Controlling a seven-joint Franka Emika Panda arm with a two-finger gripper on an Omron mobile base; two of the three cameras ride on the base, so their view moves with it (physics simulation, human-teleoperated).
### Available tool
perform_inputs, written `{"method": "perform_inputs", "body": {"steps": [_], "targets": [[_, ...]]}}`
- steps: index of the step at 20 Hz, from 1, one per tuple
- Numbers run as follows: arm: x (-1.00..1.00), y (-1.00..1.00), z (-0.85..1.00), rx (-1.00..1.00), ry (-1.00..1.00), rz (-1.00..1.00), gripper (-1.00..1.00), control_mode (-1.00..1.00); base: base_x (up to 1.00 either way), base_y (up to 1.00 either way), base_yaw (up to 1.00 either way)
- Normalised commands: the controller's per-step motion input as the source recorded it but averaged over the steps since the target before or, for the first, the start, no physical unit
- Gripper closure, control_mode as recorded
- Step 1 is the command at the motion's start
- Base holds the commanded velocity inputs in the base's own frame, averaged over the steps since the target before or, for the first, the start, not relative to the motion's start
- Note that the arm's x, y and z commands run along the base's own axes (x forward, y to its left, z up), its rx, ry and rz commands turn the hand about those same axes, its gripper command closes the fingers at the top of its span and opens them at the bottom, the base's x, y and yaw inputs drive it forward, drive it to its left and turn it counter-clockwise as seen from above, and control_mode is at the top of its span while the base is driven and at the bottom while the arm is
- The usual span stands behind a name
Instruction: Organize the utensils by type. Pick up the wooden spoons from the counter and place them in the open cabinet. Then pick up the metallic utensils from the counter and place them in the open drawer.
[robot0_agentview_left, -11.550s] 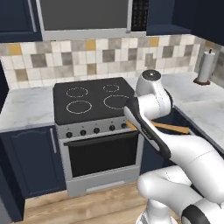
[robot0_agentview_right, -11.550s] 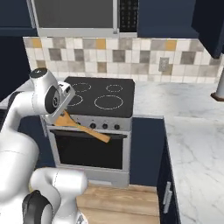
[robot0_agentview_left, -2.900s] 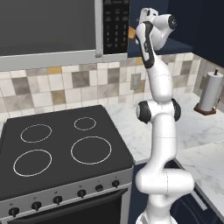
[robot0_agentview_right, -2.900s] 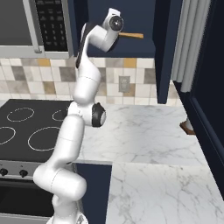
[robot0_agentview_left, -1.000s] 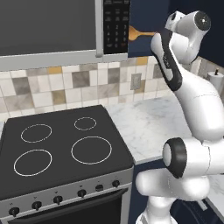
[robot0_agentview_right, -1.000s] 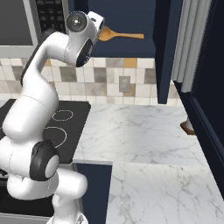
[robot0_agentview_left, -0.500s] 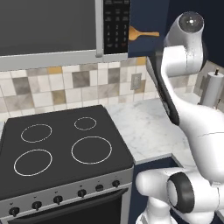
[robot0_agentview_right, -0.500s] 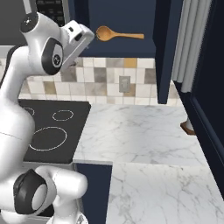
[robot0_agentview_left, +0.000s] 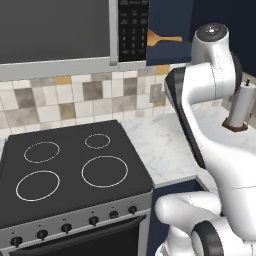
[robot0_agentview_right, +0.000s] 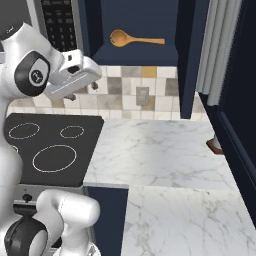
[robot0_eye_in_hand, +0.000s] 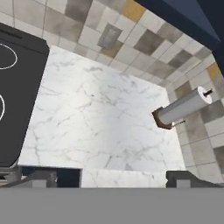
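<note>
My pincer (robot0_eye_in_hand: 109, 177) stands spread wide with nothing between its fingers (robot0_eye_in_hand: 37, 178), looking down over the counter (robot0_eye_in_hand: 100, 127). Below it lie bare white marble, the black stovetop (robot0_eye_in_hand: 15, 87) to one side and a paper towel roll (robot0_eye_in_hand: 181, 107) by the tiled wall. One wooden spoon (robot0_agentview_right: 135, 39) lies flat inside the open cabinet (robot0_agentview_right: 137, 52), apart from my hand.

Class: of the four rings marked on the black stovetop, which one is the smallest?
The back-right ring, nearest the counter and the tiled wall; the other three rings are visibly wider, and the front-right ring is widest.
</note>
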Motion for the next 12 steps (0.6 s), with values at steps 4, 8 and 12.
{"method": "perform_inputs", "body": {"steps": [4,8,12], "targets": [[-0.53,0.00,-0.82,0.19,0.04,-0.14,-1.00,-1.00,0.00,0.00,0.00],[-0.41,0.00,-0.66,0.19,0.00,-0.05,-1.00,-1.00,0.00,0.00,0.00],[-0.38,0.02,-0.58,0.09,0.00,0.00,-1.00,-1.00,0.00,0.00,0.00]]}}
